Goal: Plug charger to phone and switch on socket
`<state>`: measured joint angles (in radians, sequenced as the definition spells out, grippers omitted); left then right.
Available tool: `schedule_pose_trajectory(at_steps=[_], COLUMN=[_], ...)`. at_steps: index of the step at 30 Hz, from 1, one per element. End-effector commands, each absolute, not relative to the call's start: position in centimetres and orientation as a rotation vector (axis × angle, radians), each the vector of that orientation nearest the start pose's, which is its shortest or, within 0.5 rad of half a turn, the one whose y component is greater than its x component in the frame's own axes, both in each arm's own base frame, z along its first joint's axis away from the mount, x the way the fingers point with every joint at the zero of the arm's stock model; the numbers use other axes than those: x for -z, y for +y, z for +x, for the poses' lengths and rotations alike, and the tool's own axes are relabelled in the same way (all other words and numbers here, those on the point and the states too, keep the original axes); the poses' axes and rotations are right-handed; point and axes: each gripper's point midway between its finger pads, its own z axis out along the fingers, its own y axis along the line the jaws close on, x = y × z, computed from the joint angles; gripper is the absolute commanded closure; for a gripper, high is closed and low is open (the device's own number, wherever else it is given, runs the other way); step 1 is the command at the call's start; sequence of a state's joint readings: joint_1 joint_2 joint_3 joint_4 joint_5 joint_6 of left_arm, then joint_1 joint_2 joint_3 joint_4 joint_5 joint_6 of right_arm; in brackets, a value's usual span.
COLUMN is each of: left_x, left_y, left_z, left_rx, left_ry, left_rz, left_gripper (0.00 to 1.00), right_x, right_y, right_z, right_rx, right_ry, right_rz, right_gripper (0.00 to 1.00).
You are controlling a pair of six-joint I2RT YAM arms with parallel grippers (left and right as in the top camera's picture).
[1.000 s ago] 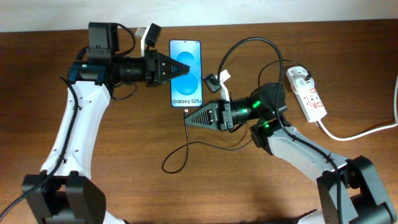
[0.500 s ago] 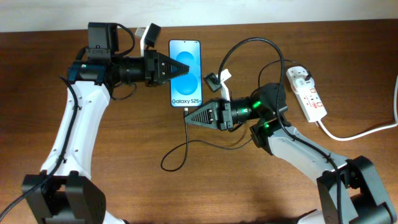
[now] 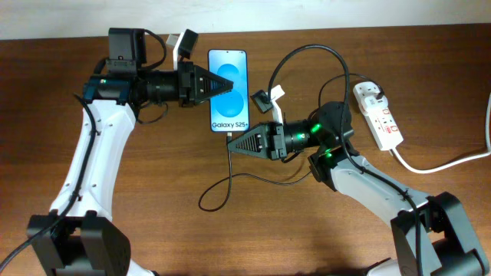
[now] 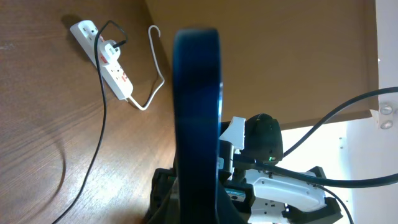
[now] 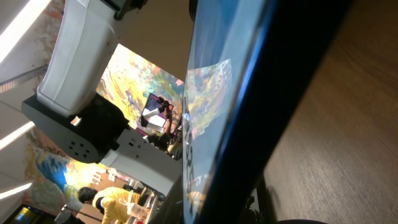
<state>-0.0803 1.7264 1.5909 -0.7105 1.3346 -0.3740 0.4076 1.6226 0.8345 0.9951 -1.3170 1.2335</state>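
The phone point(image 3: 234, 65) is held face up well above the brown table with its blue screen lit. My left gripper point(image 3: 229, 86) reaches over it from the left and is shut on it; in the left wrist view the phone point(image 4: 198, 93) stands edge-on between the fingers. My right gripper point(image 3: 232, 147) is just below the phone's bottom edge, shut on the plug end of the charger point(image 3: 307, 49). The black cable loops up and over to its adapter point(image 3: 370, 92), which is plugged into the socket point(image 3: 386, 126) at the right. The right wrist view is filled by the phone's edge point(image 5: 280, 81); the plug is hidden there.
The thick white cord point(image 3: 430, 165) runs from the socket off the right edge. A slack loop of the charger cable point(image 3: 211, 201) lies below the right gripper. The socket point(image 4: 121, 78) and the cable point(image 4: 102, 118) also show in the left wrist view.
My right gripper has edged slightly up towards the phone's bottom edge, and the slack cable loop has shifted a little left. The left arm and the phone have not moved.
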Motion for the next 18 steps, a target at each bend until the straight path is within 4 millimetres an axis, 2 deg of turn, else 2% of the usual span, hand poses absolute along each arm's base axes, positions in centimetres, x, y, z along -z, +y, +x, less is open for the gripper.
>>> schedule_pose_trajectory(at_steps=[1, 5, 13, 18], left_x=[-32.0, -32.0, -32.0, -32.0], left_y=[-20.0, -20.0, -20.0, -20.0], left_z=[36.8, 36.8, 36.8, 36.8], left_rx=[1.833, 1.833, 1.832, 1.830], left_ry=[2.160, 2.160, 2.160, 2.158], left_rz=[0.363, 0.363, 0.363, 0.367], left_gripper=[1.00, 1.00, 1.00, 1.00], right_x=[-28.1, -28.1, -28.0, -28.0], right_y=[29.9, 29.8, 28.9, 29.3], right_z=[27.6, 26.9, 27.4, 27.0], right_rx=[-2.033, -2.044, -2.039, -2.047], right_ry=[1.829, 1.829, 1.841, 1.841], right_rz=[-0.659, -0.708, -0.699, -0.715], right_gripper=[0.96, 0.96, 0.96, 0.96])
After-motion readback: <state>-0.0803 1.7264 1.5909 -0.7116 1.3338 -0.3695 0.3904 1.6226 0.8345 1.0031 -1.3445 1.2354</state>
